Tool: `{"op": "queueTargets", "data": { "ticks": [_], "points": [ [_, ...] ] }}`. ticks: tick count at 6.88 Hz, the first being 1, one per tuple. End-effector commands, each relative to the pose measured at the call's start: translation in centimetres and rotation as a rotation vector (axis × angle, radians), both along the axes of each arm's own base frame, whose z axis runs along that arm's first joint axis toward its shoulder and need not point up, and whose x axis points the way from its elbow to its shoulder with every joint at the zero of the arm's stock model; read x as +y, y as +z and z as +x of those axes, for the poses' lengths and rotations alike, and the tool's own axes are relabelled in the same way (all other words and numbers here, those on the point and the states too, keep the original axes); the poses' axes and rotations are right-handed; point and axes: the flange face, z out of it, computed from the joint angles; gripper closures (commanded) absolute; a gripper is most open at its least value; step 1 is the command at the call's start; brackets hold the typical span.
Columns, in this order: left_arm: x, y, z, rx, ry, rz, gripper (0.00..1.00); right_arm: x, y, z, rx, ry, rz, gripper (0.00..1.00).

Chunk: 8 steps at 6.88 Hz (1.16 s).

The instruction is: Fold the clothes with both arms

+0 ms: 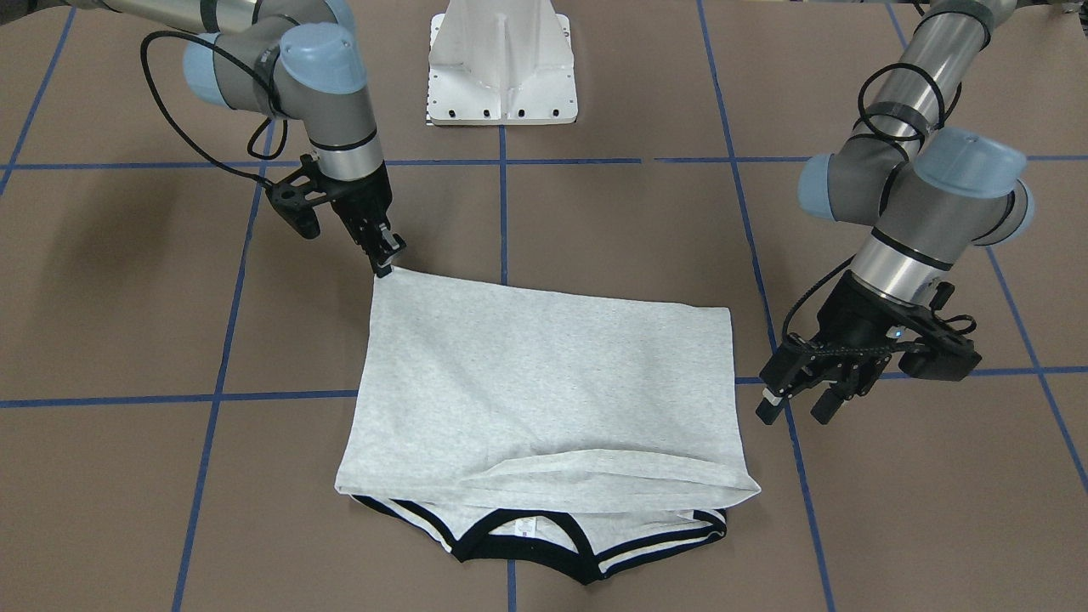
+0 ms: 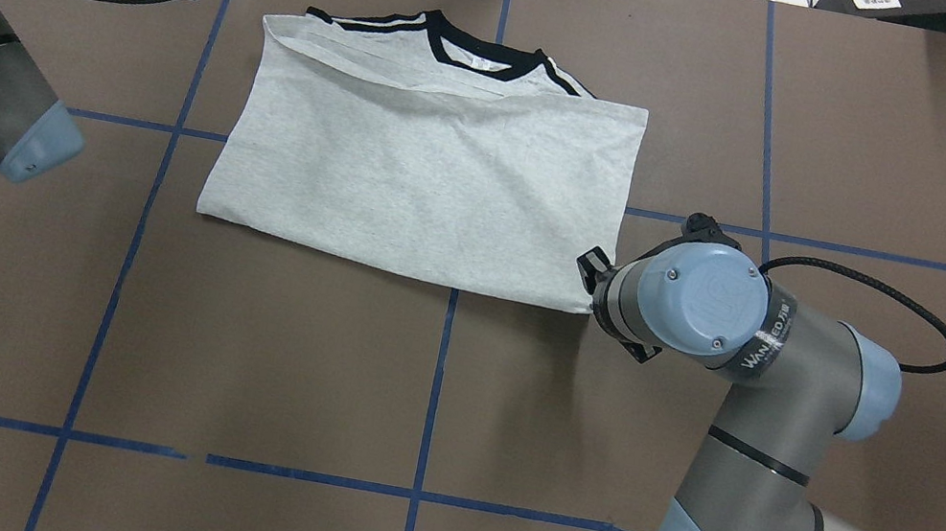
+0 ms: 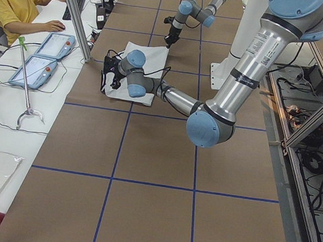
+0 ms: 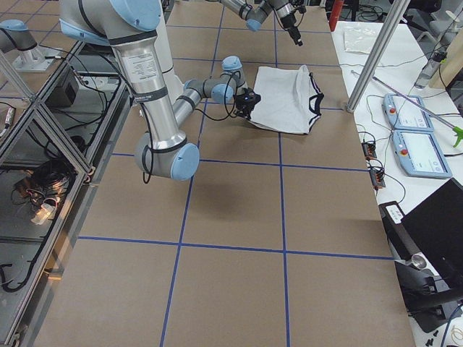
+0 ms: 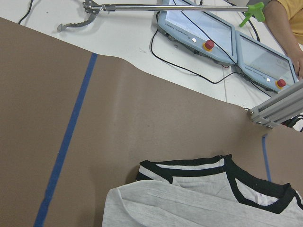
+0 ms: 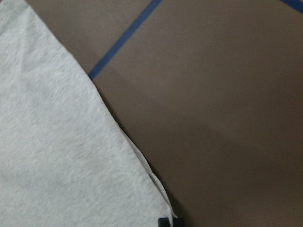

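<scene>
T-shirt [image 1: 544, 374] looks limp, so I'd grab corners; right gripper [image 1: 387, 265] pinches one; left gripper [image 1: 799, 406] hangs spread beside it.

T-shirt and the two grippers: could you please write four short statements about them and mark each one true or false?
1. The T-shirt lies folded, with its black collar showing. True.
2. The left gripper holds the T-shirt. False: it is open, beside the shirt and apart from it.
3. The right gripper is at a corner of the T-shirt. True.
4. A cartoon print faces up. False: only plain grey cloth faces up.
</scene>
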Motion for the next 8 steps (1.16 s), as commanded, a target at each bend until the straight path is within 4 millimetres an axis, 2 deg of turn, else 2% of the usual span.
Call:
{"op": "queueTargets", "data": {
  "ticks": [1, 2, 3, 4, 5, 6, 7, 8],
  "points": [
    [2.1, -2.8, 0.6, 0.123, 0.089, -0.091, 0.06, 10.0, -1.9, 3.3, -0.039, -0.165, -0.013, 1.00],
    [3.1, -4.4, 0.4, 0.186, 0.107, -0.139, 0.06, 15.4, -1.5, 2.2, -0.038, -0.280, -0.023, 1.00],
    [5.2, -6.0, 2.5, 0.245, 0.124, -0.222, 0.05, 21.0, -0.3, 1.5, -0.022, -0.405, -0.048, 1.00],
    [6.5, -6.7, 3.1, 0.250, 0.139, -0.255, 0.05, 26.2, 1.4, 1.3, 0.013, -0.512, -0.061, 1.00],
    [8.4, -6.1, 3.7, 0.261, 0.154, -0.295, 0.05, 29.3, 1.9, 1.9, 0.023, -0.580, -0.062, 1.00],
    [9.1, -5.3, 4.1, 0.256, 0.161, -0.316, 0.03, 30.0, 3.0, 2.1, 0.048, -0.589, -0.061, 0.22],
    [10.4, -5.2, 4.9, 0.244, 0.175, -0.354, 0.03, 29.5, 3.6, 2.5, 0.061, -0.577, -0.063, 0.00],
    [12.1, -6.5, 5.9, 0.214, 0.194, -0.395, 0.03, 27.1, 3.3, 3.0, 0.054, -0.526, -0.062, 0.00]
  ]
}}
